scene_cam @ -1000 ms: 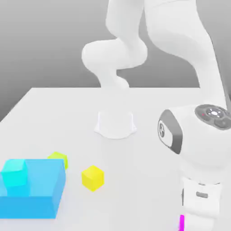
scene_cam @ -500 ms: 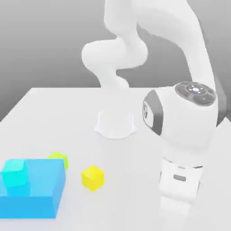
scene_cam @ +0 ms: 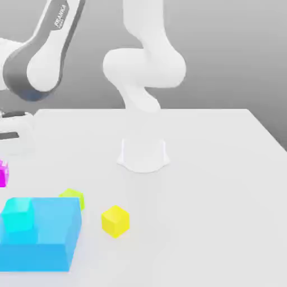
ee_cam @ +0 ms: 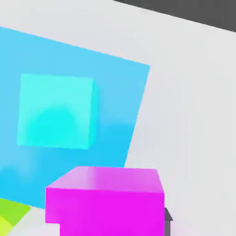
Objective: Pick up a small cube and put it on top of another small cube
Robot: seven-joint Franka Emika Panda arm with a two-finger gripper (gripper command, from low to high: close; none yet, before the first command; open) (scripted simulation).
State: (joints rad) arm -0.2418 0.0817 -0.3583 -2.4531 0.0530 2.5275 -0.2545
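Observation:
The small cube (scene_cam: 3, 173), bright magenta, hangs above the table at the exterior view's far left edge, with my gripper (scene_cam: 3, 167) shut on it. In the hand view the same small cube (ee_cam: 106, 203) looms close, held over the table beside the big blue block (ee_cam: 120, 87). A small cyan cube (ee_cam: 55, 110) rests on top of that block. In the exterior view the cyan cube (scene_cam: 17, 216) sits on the left part of the blue block (scene_cam: 53, 238), just below the held cube.
A small yellow cube (scene_cam: 115, 220) lies on the white table (scene_cam: 213, 196) to the exterior view's right of the blue block. A lime-green cube (scene_cam: 73, 197) pokes out behind the block. The arm's round base (scene_cam: 143, 154) stands mid-table.
The arm has swung from the exterior view's lower right across to the far left, carrying the magenta cube with it. The gripper closed on the cube early in that span.

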